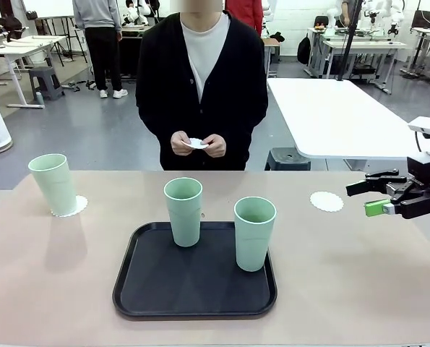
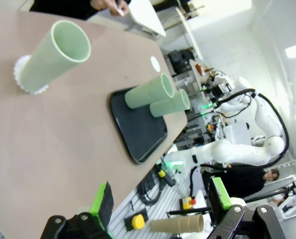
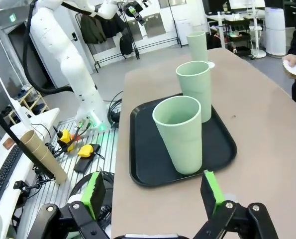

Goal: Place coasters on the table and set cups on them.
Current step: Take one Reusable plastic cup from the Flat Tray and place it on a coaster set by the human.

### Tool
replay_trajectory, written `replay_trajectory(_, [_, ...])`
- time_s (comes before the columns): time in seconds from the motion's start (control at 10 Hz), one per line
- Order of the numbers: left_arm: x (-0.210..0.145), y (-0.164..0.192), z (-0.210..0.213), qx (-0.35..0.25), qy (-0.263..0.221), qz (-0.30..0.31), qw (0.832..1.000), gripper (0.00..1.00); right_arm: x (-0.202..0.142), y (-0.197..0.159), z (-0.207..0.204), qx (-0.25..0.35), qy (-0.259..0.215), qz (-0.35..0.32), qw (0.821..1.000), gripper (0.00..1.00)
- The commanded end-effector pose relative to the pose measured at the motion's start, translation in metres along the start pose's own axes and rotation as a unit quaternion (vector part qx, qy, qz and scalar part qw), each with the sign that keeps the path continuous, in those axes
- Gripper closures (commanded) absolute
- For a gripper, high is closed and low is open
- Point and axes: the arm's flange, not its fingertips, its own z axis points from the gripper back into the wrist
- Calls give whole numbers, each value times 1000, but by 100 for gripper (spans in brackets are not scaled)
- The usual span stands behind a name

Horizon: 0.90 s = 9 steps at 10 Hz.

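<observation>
Sideways, right gripper (image 1: 360, 199), jaws apart.

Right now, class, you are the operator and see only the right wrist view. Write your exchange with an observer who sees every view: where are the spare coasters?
Operator: Any free coaster for my tray cups?
Observer: One bare coaster lies on the table, right of the tray.
Operator: Any more?
Observer: The person's hands hold another coaster.
Operator: The left jaws?
Observer: Open, holding nothing.
</observation>
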Motion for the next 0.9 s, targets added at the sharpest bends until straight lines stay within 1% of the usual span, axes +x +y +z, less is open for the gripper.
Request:
replay_trajectory(0.0, [-1, -1, 2, -2, 1, 0, 1000, 0, -7, 7, -8, -36, -30, 94, 994, 0])
replay_trajectory(0.1, [-1, -1, 2, -2, 1, 0, 1000, 0, -18, 5, -19, -56, -32, 122, 990, 0])
replay_trajectory(0.2, [-1, -1, 2, -2, 1, 0, 1000, 0, -31, 0, -30, -68, -30, 133, 988, 0])
replay_trajectory(0.3, [-1, -1, 2, -2, 1, 0, 1000, 0, -42, -3, -40, -66, -38, 129, 989, 0])
replay_trajectory(0.4, [-1, -1, 2, -2, 1, 0, 1000, 0, -51, -9, -50, -51, -38, 110, 992, 0])
replay_trajectory(0.6, [-1, -1, 2, -2, 1, 0, 1000, 0, -66, -17, -70, -34, -25, 88, 995, 0])
replay_trajectory(0.8, [-1, -1, 2, -2, 1, 0, 1000, 0, -73, -20, -91, -18, -25, 96, 995, 0])
